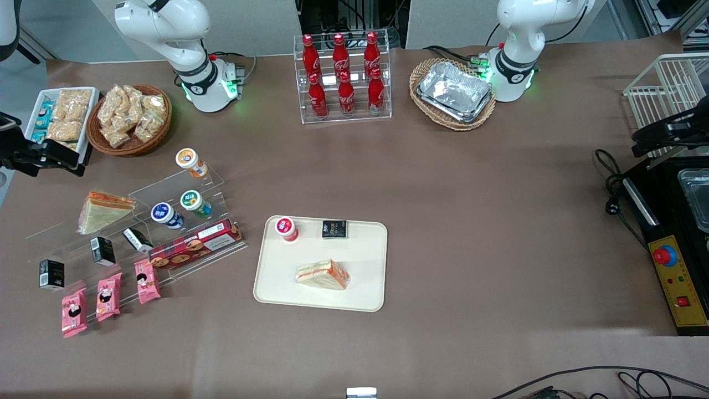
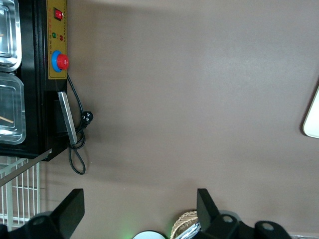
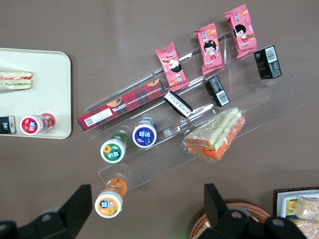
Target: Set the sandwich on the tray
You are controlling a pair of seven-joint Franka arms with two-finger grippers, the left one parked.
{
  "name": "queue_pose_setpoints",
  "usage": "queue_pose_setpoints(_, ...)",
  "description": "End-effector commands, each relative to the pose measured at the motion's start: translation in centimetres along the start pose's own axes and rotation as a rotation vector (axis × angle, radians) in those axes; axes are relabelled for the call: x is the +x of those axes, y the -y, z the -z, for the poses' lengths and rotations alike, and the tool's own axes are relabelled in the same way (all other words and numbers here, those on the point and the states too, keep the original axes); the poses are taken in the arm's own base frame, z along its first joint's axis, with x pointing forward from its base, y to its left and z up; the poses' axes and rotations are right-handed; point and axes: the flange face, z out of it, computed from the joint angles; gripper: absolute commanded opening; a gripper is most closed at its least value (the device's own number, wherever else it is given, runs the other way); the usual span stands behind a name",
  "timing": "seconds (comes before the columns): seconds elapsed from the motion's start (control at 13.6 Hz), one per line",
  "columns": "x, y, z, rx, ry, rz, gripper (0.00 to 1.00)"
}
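sandwich (image 1: 323, 275) on tray (image 1: 274, 280) | end effector (image 3: 144, 211) spread, empty, above rack (image 3: 199, 134)

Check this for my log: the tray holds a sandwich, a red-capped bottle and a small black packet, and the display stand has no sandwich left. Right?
Not quite. The tray holds that sandwich, red-capped bottle and black packet, but the front view shows a second sandwich on the display stand. The open gripper hovers above the stand.
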Motion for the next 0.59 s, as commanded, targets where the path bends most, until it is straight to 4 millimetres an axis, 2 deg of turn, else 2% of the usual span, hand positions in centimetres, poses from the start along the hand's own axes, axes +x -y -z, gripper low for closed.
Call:
queue_pose_setpoints(0.0, 0.28, -0.09, 0.40, 0.013, -0.012, -0.016, 1.00)
queue_pose_setpoints(0.51, 0.16, -0.35, 0.43, 0.012, -0.007, -0.010, 1.00)
